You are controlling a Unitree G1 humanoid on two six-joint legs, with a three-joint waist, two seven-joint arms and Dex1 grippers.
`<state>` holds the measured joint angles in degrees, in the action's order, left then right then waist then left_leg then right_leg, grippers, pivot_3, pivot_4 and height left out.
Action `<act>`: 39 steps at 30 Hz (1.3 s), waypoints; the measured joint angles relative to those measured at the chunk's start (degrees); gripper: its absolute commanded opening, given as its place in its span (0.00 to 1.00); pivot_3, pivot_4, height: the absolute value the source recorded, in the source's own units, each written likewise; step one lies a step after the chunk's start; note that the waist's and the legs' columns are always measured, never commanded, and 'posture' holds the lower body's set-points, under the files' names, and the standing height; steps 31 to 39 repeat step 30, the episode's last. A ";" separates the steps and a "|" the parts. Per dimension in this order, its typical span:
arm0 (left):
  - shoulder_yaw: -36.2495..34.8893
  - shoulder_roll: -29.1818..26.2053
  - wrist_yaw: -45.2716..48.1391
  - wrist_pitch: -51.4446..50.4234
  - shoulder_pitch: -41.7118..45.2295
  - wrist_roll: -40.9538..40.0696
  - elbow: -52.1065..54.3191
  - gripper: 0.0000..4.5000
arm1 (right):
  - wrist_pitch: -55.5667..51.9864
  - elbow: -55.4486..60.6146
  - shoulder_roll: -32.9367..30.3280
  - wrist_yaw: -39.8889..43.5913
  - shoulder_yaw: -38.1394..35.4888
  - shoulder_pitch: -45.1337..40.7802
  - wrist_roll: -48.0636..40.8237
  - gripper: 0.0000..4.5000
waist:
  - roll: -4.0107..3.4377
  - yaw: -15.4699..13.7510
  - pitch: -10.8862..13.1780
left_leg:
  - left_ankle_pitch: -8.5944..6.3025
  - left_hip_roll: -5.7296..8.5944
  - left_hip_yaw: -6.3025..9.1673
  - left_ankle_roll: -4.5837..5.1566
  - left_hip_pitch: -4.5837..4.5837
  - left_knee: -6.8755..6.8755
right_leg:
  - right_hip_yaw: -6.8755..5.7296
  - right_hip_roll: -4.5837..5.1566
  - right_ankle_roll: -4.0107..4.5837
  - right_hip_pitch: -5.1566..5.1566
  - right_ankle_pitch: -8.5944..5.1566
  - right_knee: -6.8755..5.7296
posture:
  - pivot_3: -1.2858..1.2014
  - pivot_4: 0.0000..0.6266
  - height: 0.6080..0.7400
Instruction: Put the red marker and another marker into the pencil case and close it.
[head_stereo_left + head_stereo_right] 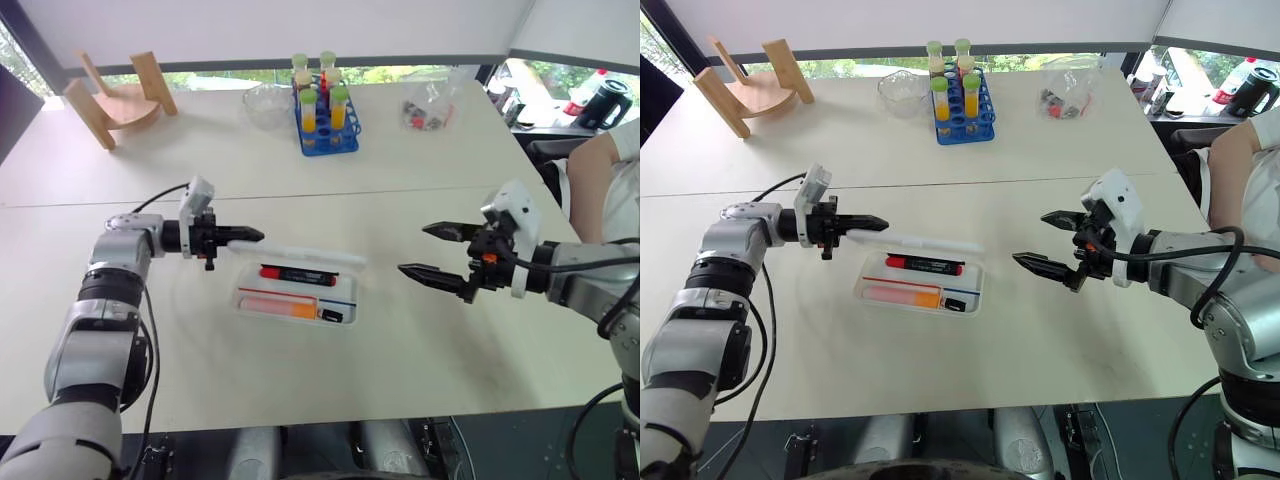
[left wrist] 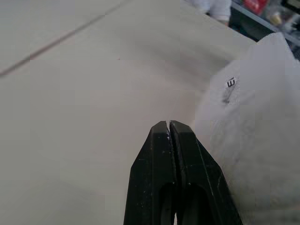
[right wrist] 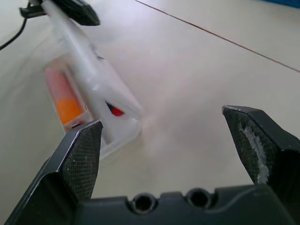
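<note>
Left gripper, jaws pressed shut, points along the raised lid edge of the case, seemingly touching it, both markers already lying lengthwise inside, while right gripper hangs wide open, well apart off the case's far end.

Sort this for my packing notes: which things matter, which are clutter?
Job: white plastic pencil case, lid up; slim red-black marker and pink-orange highlighter, both inside.
Clutter: blue tube rack, wooden stand, clear glass bowl, clear plastic bag.
</note>
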<state>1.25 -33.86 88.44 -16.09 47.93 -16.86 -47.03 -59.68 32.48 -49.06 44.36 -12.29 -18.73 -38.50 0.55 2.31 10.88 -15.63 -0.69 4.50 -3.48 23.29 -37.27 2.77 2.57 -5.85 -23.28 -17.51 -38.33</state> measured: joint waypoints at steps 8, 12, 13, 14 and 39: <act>5.03 -2.03 3.78 -4.32 -11.87 -0.54 18.30 0.01 | -1.27 1.88 -2.16 -1.09 -2.39 2.76 -2.47 1.00 | -0.01 -0.02 -0.01 | 0.01 0.00 0.05 -0.02 -0.02 -0.11 | 0.01 0.00 0.00 0.06 0.00 -0.12 | 0.52 0.24 1.00; 7.43 -2.16 1.82 0.05 -14.18 2.12 22.04 0.01 | -2.57 2.49 -4.46 -1.28 -3.57 3.07 -3.85 1.00 | -0.20 -0.37 -0.16 | 0.01 0.02 0.04 -0.02 -0.40 -0.03 | 0.02 0.04 0.00 0.47 -0.01 0.00 | 0.52 0.24 1.00; 8.31 -2.08 0.84 2.27 -14.31 2.97 22.07 0.01 | -2.89 2.89 -5.06 -1.27 -3.94 3.27 -4.48 1.00 | -0.35 -0.57 -0.26 | -0.01 0.02 0.00 0.00 -0.88 0.12 | 0.02 0.04 0.00 0.94 -0.02 0.17 | 0.52 0.24 1.00; 8.95 -2.02 -0.15 3.79 -14.55 3.52 22.03 0.01 | -3.19 3.59 -5.34 -1.28 -4.19 3.63 -5.04 1.00 | -0.55 -0.81 -0.61 | -0.04 0.02 -0.01 0.06 -1.16 0.16 | 0.03 0.04 -0.02 1.24 -0.05 0.23 | 0.52 0.24 1.00; -17.58 -15.32 -15.50 -23.12 -40.31 -13.84 55.45 0.01 | 10.57 -3.62 -5.97 6.98 0.78 11.70 -0.06 1.00 | -0.30 0.05 -0.60 | -0.12 -0.22 0.15 0.16 -1.09 0.27 | 0.12 0.12 -0.02 1.09 -0.15 0.23 | 0.52 0.24 1.00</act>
